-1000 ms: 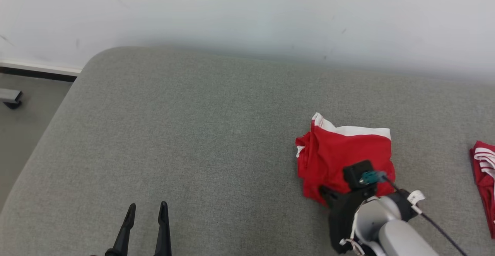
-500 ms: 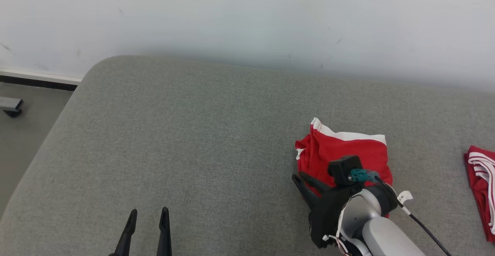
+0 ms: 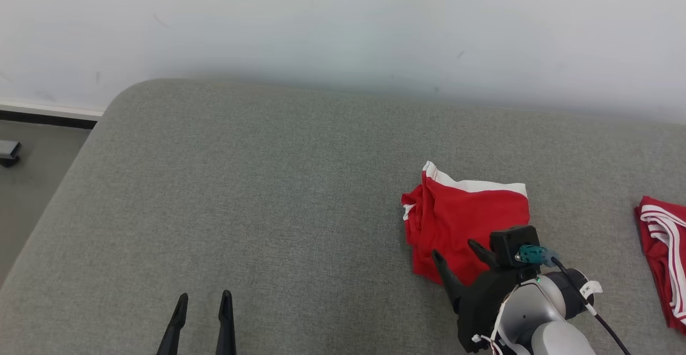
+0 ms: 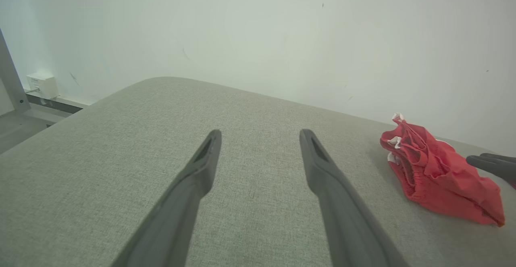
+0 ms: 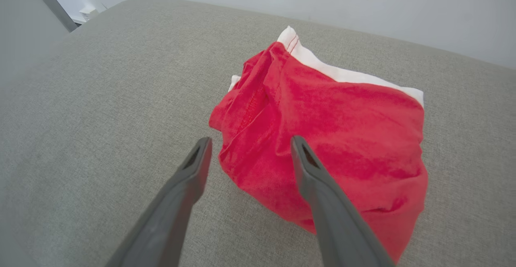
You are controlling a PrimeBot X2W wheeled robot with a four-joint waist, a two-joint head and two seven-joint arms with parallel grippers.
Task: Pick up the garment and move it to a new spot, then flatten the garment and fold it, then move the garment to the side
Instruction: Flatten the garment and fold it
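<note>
Right claw [image 3: 453,248] has sprung apart, seemingly clear of the garment [image 3: 466,210]; left claw [image 3: 204,295] apart.

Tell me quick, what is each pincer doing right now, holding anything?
Left pincer: open, holding nothing.
Right pincer: open, holding nothing, poised at the folded red garment.

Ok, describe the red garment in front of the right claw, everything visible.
The red garment is soft cloth with a white band along its far edge, folded into a rumpled, roughly square bundle, bunched at its left. It lies on the grey cloth-covered table. The right claw, open, hangs over its near edge.
</note>
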